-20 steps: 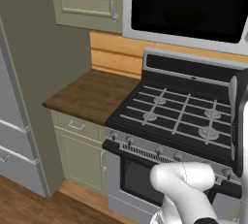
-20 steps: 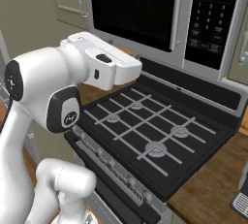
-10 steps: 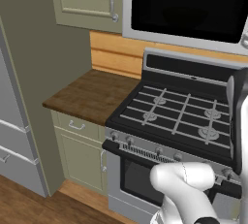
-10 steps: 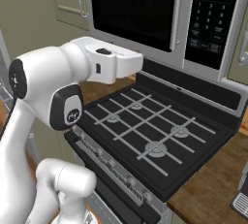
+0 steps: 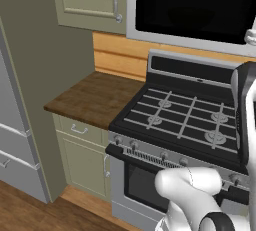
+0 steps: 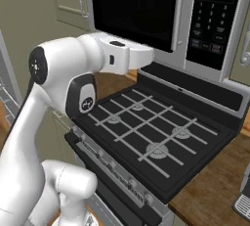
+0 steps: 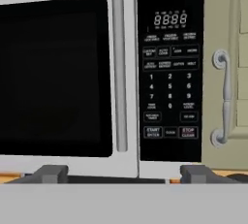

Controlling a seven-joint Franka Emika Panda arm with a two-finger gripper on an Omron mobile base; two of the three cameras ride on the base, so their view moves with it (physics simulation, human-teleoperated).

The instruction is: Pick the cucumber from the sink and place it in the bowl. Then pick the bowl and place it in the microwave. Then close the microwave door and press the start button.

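The microwave [image 7: 101, 77] stands above the stove [image 6: 156, 137], and its door [image 7: 58, 77] looks shut, flush with the keypad panel [image 7: 169, 72]; the bowl and cucumber are not to be seen, so I judge they are already inside. The step in hand is then to press the start button [image 7: 153, 132], which sits at about 7 o'clock on the panel, left of the red stop button [image 7: 188, 132]. The hand [image 7: 125, 173] is open and holds nothing, its two fingertips [image 7: 51, 173] wide apart at 6 o'clock of the hand view. It faces the door handle [image 7: 119, 72] more than the button. To do this well, I think the fingers should close first, so one narrow tip meets the panel. Then the hand should shift toward 3 o'clock, line up with the button and push straight, without touching the stop button just beside it.
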